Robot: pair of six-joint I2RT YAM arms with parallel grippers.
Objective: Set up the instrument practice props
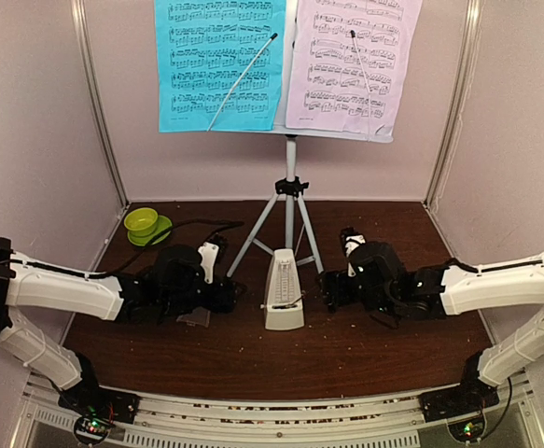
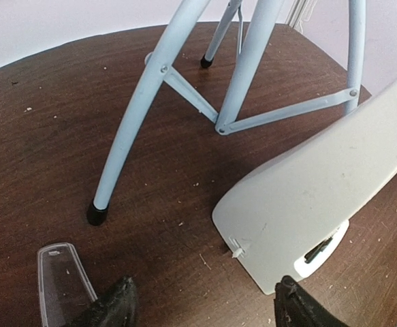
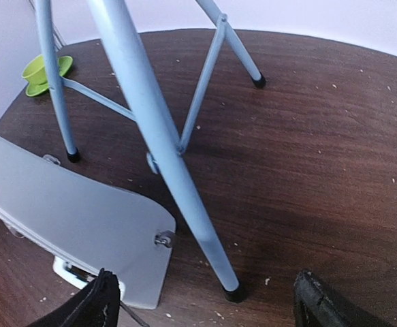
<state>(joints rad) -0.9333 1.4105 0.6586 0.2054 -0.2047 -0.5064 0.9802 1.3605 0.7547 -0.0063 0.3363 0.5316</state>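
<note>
Metronome (image 1: 284,291) upright on counter (image 1: 253,364), just in front of stand tripod (image 1: 290,215).
Left pincer (image 2: 205,308) and right pincer (image 3: 208,303) flank it, both spread, empty; clear cover (image 2: 62,283) flat beside left pincer; cyan page (image 1: 217,61), lilac page (image 1: 354,61) up on stand.

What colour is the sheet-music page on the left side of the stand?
The left page is cyan, best seen in the top external view.
</note>
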